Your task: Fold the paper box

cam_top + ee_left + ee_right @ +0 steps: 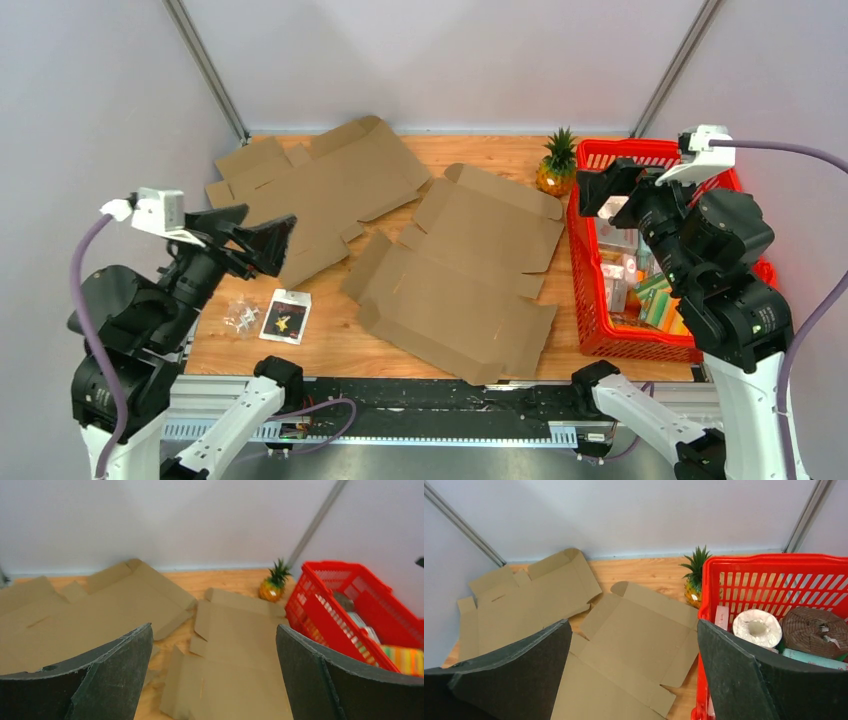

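- Top external view: the left arm is folded up over the near-left corner of the worktop (330,352), its wrist raised. The left tool (262,238) is held clear above the surface, fingers spread wide, gripping nothing.
- The right arm stands raised over the red basket (588,300) at the right edge. The right tool (612,190) is up in the air, its jaws wide apart and empty.
- The centre blank (460,270), a flat unfolded cardboard box, lies mid-worktop between the two tools and touches neither. Its right edge is just beside the basket.
- A second sheet, the far-left blank (320,190), lies flat toward the far-left corner, with its near edge beneath the left tool.
- A pineapple (555,165) stands at the far side beside the basket. A small black-printed packet (285,315) and a clear bag (240,315) lie near the left arm.
- Left wrist view: the left tool (213,630) is wide open. The centre blank (235,645) lies below and ahead between the fingers, the far-left blank (90,615) to the left and the basket (325,615) to the right.
- Right wrist view: the right tool (633,623) is wide open and holds nothing. The centre blank (634,640) lies flat below the gap, well apart from the fingers. The basket (774,560) on the right holds a white paper roll (756,627) and a brown coil (811,627).
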You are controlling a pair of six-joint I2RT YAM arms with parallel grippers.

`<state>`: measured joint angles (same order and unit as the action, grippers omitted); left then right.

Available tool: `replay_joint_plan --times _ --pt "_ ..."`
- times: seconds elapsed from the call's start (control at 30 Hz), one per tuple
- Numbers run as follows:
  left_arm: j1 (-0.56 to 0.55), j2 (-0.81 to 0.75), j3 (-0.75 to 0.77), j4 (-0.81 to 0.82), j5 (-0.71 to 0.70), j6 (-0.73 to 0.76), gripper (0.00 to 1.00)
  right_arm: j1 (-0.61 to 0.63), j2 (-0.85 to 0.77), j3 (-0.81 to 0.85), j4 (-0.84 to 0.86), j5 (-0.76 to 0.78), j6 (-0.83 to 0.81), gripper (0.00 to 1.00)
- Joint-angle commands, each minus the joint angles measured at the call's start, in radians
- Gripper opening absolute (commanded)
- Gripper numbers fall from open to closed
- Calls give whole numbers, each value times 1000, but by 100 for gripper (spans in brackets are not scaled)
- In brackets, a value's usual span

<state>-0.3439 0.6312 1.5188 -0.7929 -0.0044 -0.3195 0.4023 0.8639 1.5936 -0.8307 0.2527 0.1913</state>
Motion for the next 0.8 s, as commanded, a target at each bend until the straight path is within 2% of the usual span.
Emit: replay_joint_plan --times 0.0,0.1,0.13,0.23,0.27,0.3,0.33,0.37,0.4,0.43,0.47,0.53,0.57,0.6,0.63,0.67,0.7,0.73,0.77 --pt "6 -44 -110 60 219 -75 100 -3 12 2 -41 -90 23 100" --pt "6 -4 -144 -17 241 -75 97 4 24 -44 5 -226 30 100" --pt "6 18 -140 -84 260 -57 97 4 26 -70 36 -237 36 100" --pt "6 82 -201 -135 333 -64 97 24 32 -116 97 -308 51 100" --pt "6 84 -244 -111 357 -91 97 27 32 -141 110 -317 51 100" --pt "6 53 -303 -64 380 -187 97 33 29 -155 122 -334 59 100" --pt "-1 29 -454 81 408 -247 96 36 23 -168 154 -348 60 100" --pt "-15 -32 -541 160 425 -319 96 36 18 -181 168 -363 66 100" --pt "-39 -65 -625 231 406 -458 95 44 14 -210 183 -380 72 100" --pt "-70 -92 -775 324 370 -517 93 47 8 -222 214 -386 86 100" --pt "-174 -149 -840 355 233 -570 93 52 1 -236 226 -394 91 100" --pt "-295 -195 -978 367 64 -694 93 59 -2 -261 243 -403 103 100" --pt "-451 -224 -1006 344 -147 -739 93 62 0 -265 245 -405 106 100" --pt "-527 -231 -1026 313 -261 -833 93 67 1 -270 242 -411 105 100" --pt "-617 -229 -1051 246 -472 -884 93 72 1 -271 237 -408 106 100" --pt "-689 -193 -1051 203 -561 -950 93 76 -6 -276 237 -408 106 100" --pt "-804 -159 -1048 160 -628 -1101 93 81 -9 -282 240 -408 105 100" --pt "-837 -116 -1033 102 -687 -1162 93 82 -15 -294 243 -408 108 100" --pt "-855 -12 -1022 86 -686 -1217 93 84 -22 -300 246 -408 112 100"
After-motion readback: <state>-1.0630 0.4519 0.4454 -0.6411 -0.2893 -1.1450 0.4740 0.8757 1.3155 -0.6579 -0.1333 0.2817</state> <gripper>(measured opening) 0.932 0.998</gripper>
